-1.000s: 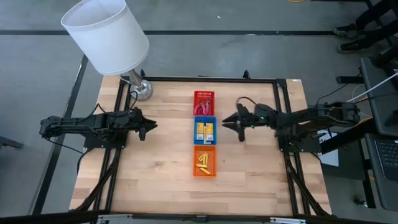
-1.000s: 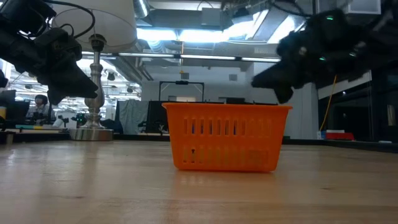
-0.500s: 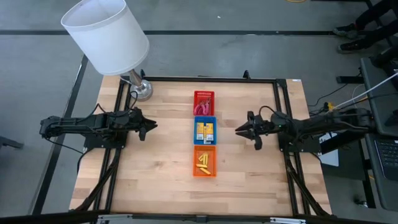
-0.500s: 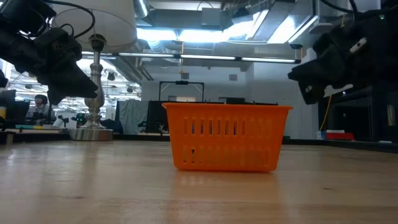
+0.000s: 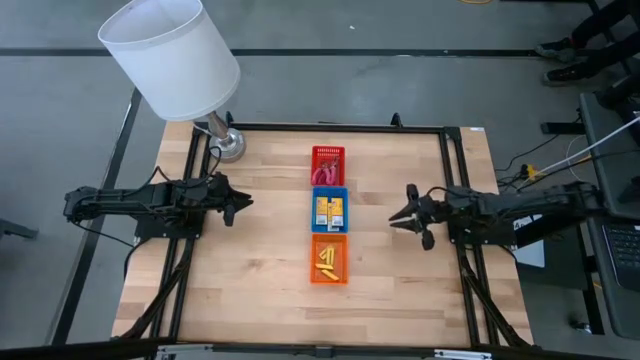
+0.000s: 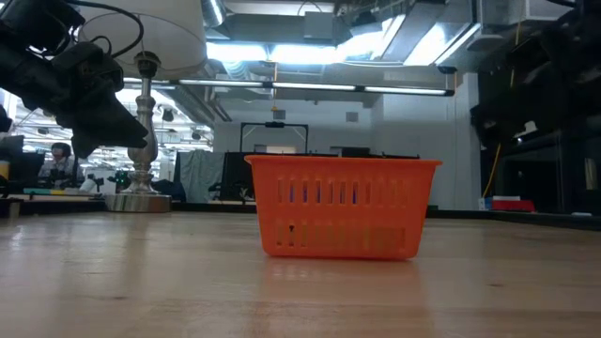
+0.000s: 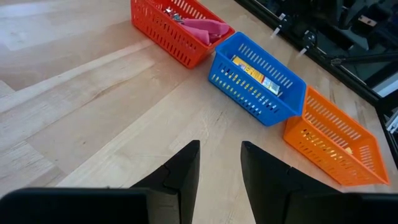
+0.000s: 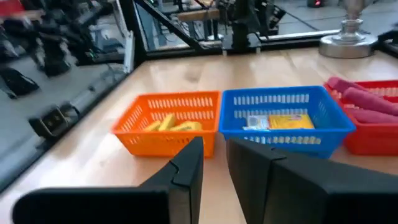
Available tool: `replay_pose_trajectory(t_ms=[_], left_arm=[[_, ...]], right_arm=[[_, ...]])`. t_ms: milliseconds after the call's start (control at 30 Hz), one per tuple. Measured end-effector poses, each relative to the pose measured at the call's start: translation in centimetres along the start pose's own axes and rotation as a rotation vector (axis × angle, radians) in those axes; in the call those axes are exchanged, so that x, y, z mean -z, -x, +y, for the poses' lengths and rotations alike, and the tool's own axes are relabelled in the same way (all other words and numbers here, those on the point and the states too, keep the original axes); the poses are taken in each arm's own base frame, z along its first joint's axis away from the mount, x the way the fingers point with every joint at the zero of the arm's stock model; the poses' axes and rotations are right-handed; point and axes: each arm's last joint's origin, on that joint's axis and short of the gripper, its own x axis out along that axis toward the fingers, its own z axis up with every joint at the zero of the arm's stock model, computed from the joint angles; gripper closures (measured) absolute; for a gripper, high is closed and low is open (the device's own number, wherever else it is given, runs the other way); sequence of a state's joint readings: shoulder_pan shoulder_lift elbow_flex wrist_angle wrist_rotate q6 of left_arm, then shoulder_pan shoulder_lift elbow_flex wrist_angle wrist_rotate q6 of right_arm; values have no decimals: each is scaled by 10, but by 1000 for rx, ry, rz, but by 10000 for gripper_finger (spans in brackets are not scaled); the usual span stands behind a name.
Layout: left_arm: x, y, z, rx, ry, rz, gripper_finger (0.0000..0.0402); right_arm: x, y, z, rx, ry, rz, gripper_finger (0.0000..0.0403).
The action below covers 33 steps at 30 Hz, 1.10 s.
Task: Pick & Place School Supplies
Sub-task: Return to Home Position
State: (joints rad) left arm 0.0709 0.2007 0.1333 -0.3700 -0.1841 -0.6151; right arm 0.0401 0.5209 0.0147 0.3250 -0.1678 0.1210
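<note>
Three trays stand in a row at mid-table. The red tray [image 5: 327, 165] holds the pink-handled tools [image 7: 202, 26]. In the blue tray [image 5: 331, 210] lie the yellow packets [image 8: 286, 120]. Several yellow sticks [image 5: 327, 262] rest in the orange tray [image 5: 330, 258]. My left gripper [image 5: 238, 203] hovers left of the trays, open by a narrow gap [image 7: 221, 168] and holding nothing. To the right of the trays, my right gripper [image 5: 400, 218] is likewise slightly open [image 8: 214, 158] and holds nothing.
A white-shaded lamp [image 5: 175, 55] stands on its metal base [image 5: 228, 145] at the table's far left corner. A black frame [image 5: 340, 128] borders the wooden table. Bare wood lies between each gripper and the trays and along the near edge.
My right gripper has drawn back from beside the blue tray toward the table's right edge and a little toward the near edge, leaving the middle of the low view. The trays and their contents have stayed in place.
</note>
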Motion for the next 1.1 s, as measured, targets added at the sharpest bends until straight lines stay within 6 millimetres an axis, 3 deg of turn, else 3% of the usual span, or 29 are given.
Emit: replay_pose_trajectory(t_ms=[233,600,767,1100], left_arm=[[0,0,0,0,0,0,288],[0,0,0,0,0,0,288],[0,0,0,0,0,0,288],[0,0,0,0,0,0,288]], right_arm=[[1,12,-4,195,121,-8,328],[-7,28,7,-42,131,-130,328],[-16,36,6,58,141,-251,328],[-14,36,4,120,127,-232,328]])
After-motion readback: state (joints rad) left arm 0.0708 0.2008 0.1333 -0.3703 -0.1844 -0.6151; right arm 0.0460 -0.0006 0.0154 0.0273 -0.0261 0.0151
